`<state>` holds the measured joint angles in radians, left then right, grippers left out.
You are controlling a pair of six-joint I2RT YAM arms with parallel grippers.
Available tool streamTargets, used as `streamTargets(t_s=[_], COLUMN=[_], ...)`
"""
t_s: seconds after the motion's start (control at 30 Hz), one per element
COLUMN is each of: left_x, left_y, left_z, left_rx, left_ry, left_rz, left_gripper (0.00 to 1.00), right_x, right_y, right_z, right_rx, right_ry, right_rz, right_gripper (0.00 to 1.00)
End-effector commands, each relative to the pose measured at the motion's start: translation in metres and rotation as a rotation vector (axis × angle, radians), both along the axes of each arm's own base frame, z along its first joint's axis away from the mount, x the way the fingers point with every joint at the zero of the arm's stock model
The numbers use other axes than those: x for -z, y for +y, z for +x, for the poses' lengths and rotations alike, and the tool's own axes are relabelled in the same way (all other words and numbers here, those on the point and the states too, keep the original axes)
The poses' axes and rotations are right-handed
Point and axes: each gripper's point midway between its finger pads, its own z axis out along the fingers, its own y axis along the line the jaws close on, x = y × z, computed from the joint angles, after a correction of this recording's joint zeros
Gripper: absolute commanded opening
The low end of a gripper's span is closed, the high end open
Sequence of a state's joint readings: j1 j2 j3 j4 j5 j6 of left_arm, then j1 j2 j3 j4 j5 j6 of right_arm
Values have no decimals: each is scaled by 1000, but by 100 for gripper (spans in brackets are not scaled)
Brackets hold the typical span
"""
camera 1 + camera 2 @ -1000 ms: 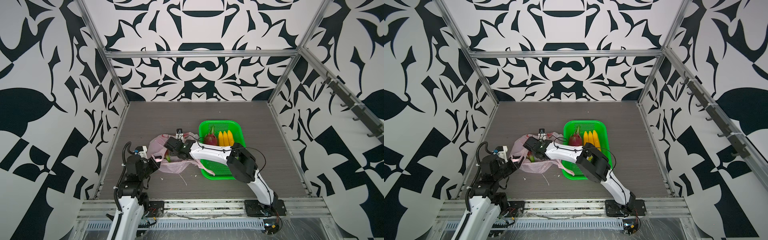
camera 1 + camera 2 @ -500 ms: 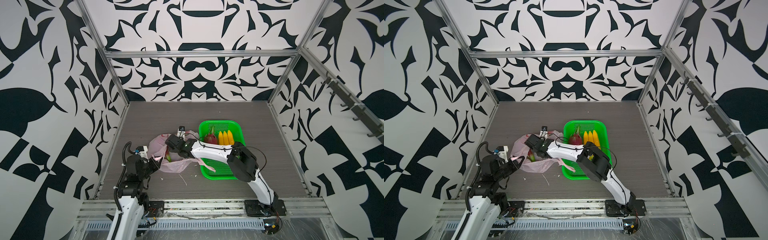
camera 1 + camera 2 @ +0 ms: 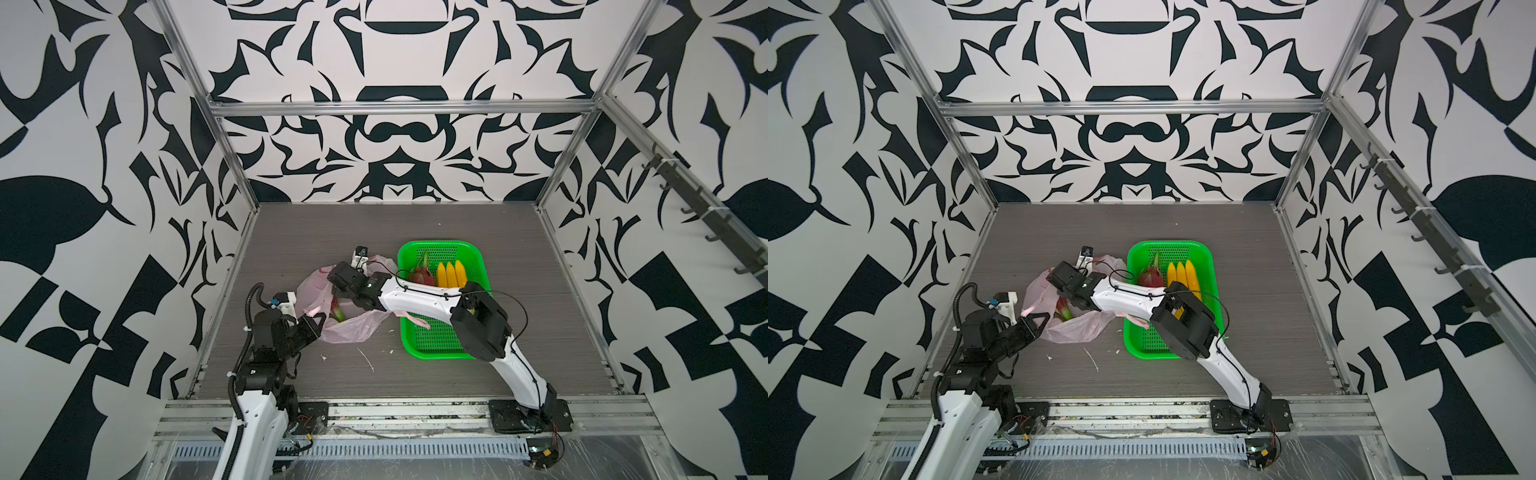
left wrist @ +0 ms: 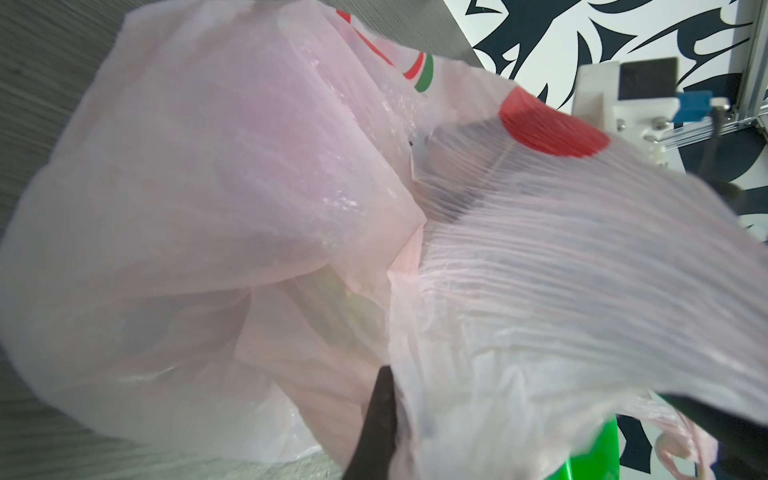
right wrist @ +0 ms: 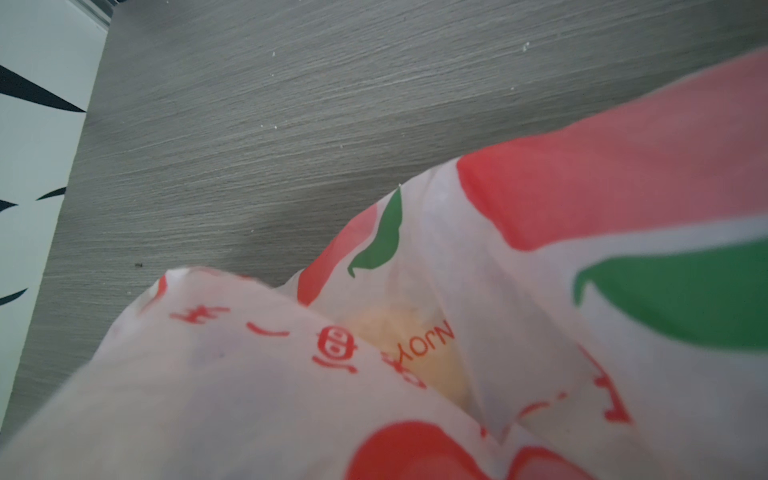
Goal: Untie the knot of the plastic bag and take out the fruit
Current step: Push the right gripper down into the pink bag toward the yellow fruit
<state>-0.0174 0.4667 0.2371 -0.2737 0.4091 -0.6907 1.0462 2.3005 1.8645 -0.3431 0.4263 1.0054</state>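
The grey wood-grain table (image 3: 374, 232) carries everything, and a green perforated basket (image 3: 440, 244) stands on its right half in both top views. Just left of the basket, touching its side, the pale pink plastic bag (image 3: 353, 330) lies slumped with its mouth gaping upward, and one loose handle strip (image 3: 417, 323) trails over the basket's left wall. Inside the basket, a magenta dragon fruit (image 3: 422, 274) sits beside a bunch of bananas (image 3: 451, 274) toward the far end. A second dragon fruit (image 3: 337, 309) shows through the bag's opening, and in the right wrist view a yellow fruit (image 5: 415, 345) glows faintly through the printed film. The right gripper (image 3: 343, 291) reaches across the basket and dips into the bag's mouth; its fingers are buried in plastic, so whether they stand apart or closed cannot be told. The left gripper (image 3: 316, 322) is clamped tight on the bag's near-left edge, with film stretched across its fingers (image 4: 374, 419) in the left wrist view.
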Motion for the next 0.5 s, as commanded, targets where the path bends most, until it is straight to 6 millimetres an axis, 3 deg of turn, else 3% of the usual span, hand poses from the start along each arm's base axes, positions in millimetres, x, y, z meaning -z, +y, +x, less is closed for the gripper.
streamTargets(t_s=[0.0,0.47], left_x=[6,6], left_y=[-1,-2], left_z=[-4,-3], left_rx=[14,18], left_ry=[19,19], left_rz=[1,-1], left_gripper=[0,0], right_x=[-12,5], right_y=[3,4], right_z=[7,4], right_rx=[23,9], right_ry=[-10,32], right_rz=[22,-7], right_gripper=[78,71])
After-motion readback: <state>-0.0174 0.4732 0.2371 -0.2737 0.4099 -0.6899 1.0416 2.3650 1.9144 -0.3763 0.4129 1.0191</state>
